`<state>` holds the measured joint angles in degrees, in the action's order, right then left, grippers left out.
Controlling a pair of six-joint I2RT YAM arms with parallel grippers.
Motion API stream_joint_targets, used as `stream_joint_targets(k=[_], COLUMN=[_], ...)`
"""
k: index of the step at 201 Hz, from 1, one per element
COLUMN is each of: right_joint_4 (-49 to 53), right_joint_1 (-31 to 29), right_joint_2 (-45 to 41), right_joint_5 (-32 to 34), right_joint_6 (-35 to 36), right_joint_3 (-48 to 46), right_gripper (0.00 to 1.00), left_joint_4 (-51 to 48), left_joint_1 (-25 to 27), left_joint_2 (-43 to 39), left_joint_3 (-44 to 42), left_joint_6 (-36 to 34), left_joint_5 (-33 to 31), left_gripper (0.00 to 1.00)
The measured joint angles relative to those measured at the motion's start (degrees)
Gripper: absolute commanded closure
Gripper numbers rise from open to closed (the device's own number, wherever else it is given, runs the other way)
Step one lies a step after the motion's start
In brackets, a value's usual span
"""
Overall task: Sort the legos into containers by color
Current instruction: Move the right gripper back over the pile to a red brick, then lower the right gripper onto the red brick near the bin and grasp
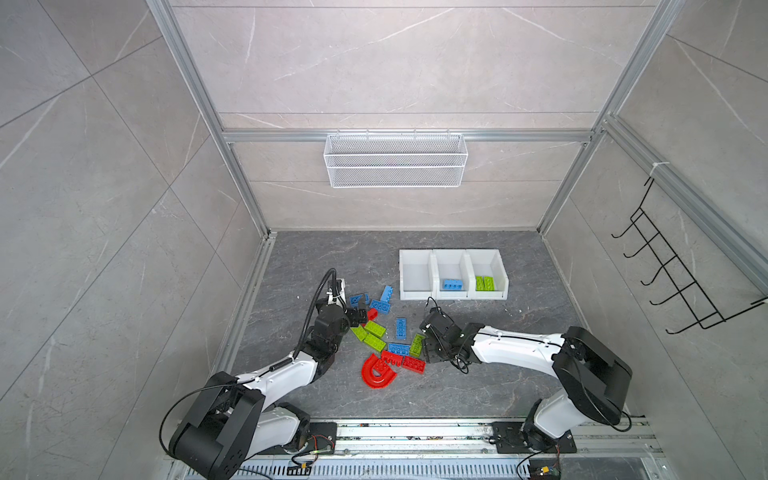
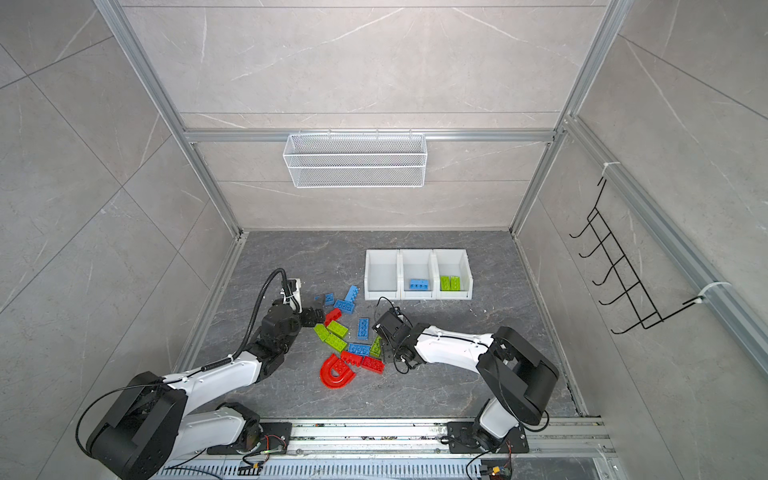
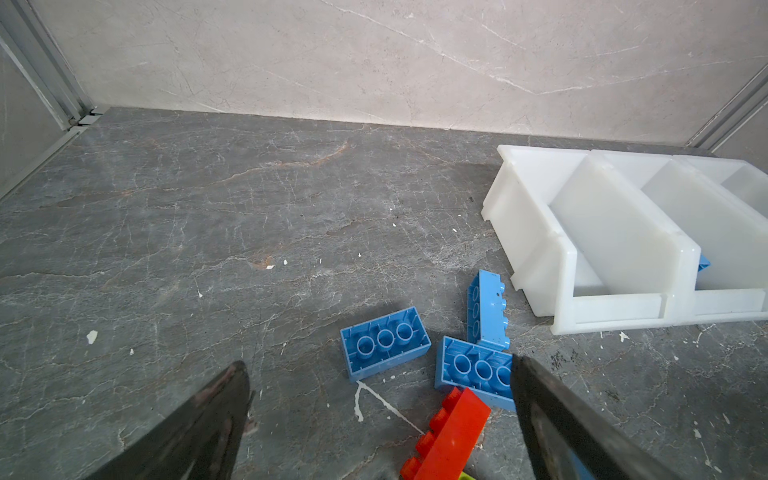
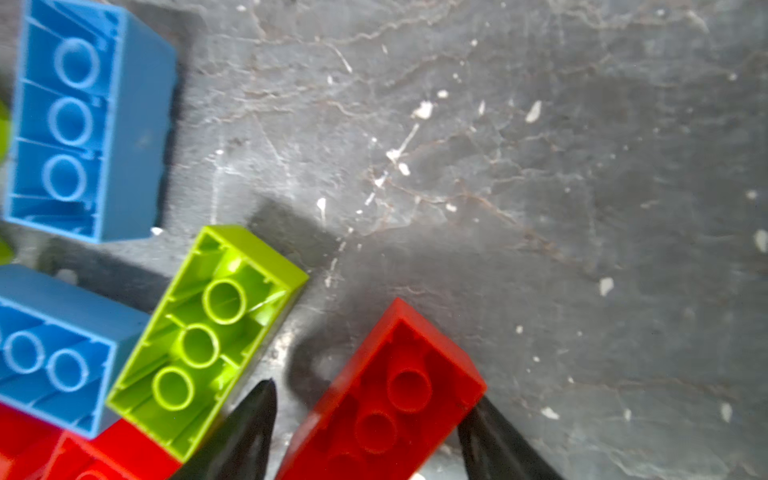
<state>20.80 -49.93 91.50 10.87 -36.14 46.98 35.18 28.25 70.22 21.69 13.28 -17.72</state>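
Observation:
Loose red, blue and lime legos (image 1: 376, 332) lie scattered on the dark floor between my arms, with a red arch (image 1: 376, 374) nearest the front. Behind them stand the white containers (image 1: 415, 294): the left bin is empty, the middle holds a blue brick (image 1: 452, 284), the right holds two lime bricks (image 1: 484, 283). My left gripper (image 1: 362, 313) (image 3: 378, 360) is wide open well above the floor, a red brick (image 3: 451, 432) lying below its fingers. My right gripper (image 1: 428, 353) (image 4: 374, 390) is open astride an upturned red brick (image 4: 386, 395); one finger touches it, the other stands just clear.
A white wire basket (image 1: 395, 160) hangs on the back wall and a black hook rack (image 1: 673, 266) on the right wall. Aluminium frame posts (image 1: 245, 266) edge the floor. A lime brick (image 4: 208, 332) and blue bricks (image 4: 83, 120) crowd the right gripper.

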Motion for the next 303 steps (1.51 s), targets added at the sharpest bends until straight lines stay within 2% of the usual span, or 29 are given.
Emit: stream_joint_targets(k=[46, 110, 141, 175, 212, 254, 280, 303], right_joint_4=[2.4, 3.2, 5.7, 6.4, 4.8, 3.3, 3.4, 3.9], right_joint_1=[0.0, 0.0, 0.7, 4.2, 9.1, 16.3, 17.8, 17.7], right_joint_2=[-0.3, -5.5, -10.9, -12.6, -7.3, 5.5, 12.9, 12.7], right_joint_5=[2.9, 2.6, 1.8, -2.0, -6.1, -8.0, -7.9, -9.2], right_joint_6=[0.9, 2.3, 4.4, 8.0, 12.0, 15.4, 17.2, 19.7], right_joint_3=[-0.2, -2.7, -2.3, 5.0, 15.9, 28.7, 36.0, 34.9], right_gripper=[0.51, 0.62, 0.65, 0.67, 0.69, 0.68, 0.53, 0.39], left_joint_4=[0.0, 0.0, 0.0, 0.0, 0.0, 0.0, 0.0, 0.0], left_joint_1=[0.0, 0.0, 0.0, 0.0, 0.0, 0.0, 0.0, 0.0], left_joint_2=[0.0, 0.4, 0.4, 0.4, 0.4, 0.3, 0.3, 0.3], left_joint_3=[0.0, 0.0, 0.0, 0.0, 0.0, 0.0, 0.0, 0.0], left_joint_6=[0.0, 0.0, 0.0, -0.1, -0.1, 0.0, 0.0, 0.0], left_joint_5=[0.1, 0.0, 0.0, -0.2, -0.3, -0.3, -0.3, -0.2], left_gripper=[0.0, 0.0, 0.0, 0.0, 0.0, 0.0, 0.0, 0.0])
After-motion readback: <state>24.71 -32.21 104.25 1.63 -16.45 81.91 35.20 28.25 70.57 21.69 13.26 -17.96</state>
